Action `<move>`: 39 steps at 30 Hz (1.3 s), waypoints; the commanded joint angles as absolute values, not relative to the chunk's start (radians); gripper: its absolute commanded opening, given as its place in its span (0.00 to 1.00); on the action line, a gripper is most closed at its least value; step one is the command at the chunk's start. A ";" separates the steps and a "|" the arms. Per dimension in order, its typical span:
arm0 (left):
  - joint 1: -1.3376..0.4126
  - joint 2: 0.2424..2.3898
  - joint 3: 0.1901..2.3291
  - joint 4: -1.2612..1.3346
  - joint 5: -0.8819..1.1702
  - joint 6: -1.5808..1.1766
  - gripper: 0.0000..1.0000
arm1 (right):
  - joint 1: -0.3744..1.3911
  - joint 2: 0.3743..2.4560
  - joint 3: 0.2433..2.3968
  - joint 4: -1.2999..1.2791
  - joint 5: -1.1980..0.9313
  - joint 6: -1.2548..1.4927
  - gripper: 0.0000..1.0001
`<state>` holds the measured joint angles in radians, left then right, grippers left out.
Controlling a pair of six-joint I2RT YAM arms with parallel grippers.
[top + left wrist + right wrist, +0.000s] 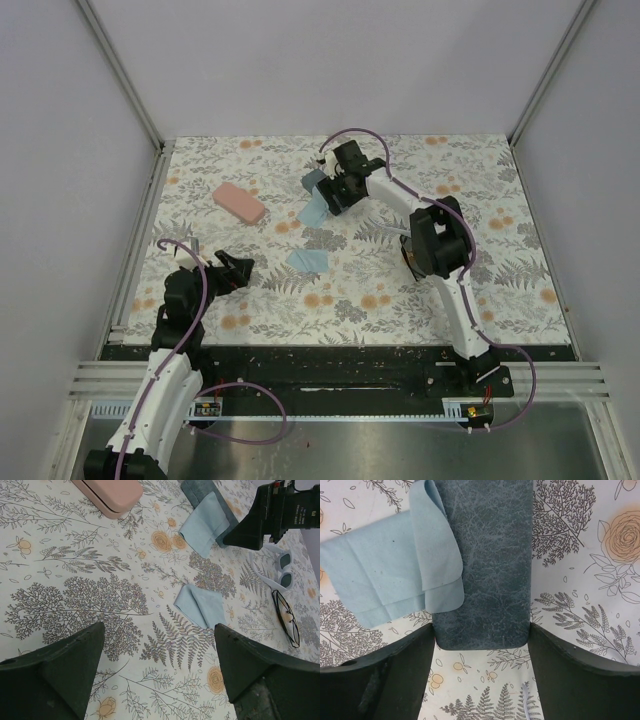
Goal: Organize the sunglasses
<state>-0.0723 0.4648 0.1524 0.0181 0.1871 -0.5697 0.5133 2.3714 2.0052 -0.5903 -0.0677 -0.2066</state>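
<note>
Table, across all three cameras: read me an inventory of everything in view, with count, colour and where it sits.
Pale-framed sunglasses: one, translucent whitish, right of centre, by the right arm.
Black-framed sunglasses: one, thin black frame with see-through lenses, beside the pale pair.
Pink case: one, pink, far left area.
Blue-grey case: one, blue-grey, far centre.
Cloths: two, light blue; one cloth lapping onto the blue-grey case, the other cloth alone mid-table.
Table: one, white floral print.
Left hand: one, black, open over bare table, near left.
Right hand: one, black, fingers either side of the blue-grey case's end; grip unclear.
</note>
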 commanded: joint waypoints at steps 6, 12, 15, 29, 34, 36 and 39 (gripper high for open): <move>-0.069 0.456 0.163 0.064 0.183 -0.568 0.94 | 0.526 2.387 2.085 -0.627 -0.035 -0.218 0.66; -0.069 0.457 0.163 0.063 0.183 -0.568 0.94 | 0.534 2.274 2.011 -0.620 0.142 -0.186 0.59; -0.069 0.453 0.163 0.063 0.181 -0.569 0.94 | 0.548 2.162 1.901 -0.571 0.303 -0.167 0.57; -0.068 0.433 0.155 0.061 0.193 -0.568 0.94 | 0.664 1.642 1.343 -0.545 0.301 0.096 0.55; -0.074 0.465 0.152 0.113 0.256 -0.563 0.92 | 0.707 1.494 1.116 -0.516 0.138 0.290 0.53; -0.107 0.497 0.162 0.106 0.220 -0.577 0.91 | 0.735 1.442 1.031 -0.497 0.117 0.346 0.54; -0.196 0.586 0.250 0.046 0.143 -0.613 0.91 | 0.775 1.390 0.927 -0.473 0.106 0.428 0.57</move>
<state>-0.1181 0.5064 0.1593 0.0380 0.1928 -0.5758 0.7311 1.4761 1.0107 -0.5423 0.1684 0.2611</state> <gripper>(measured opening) 0.910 0.743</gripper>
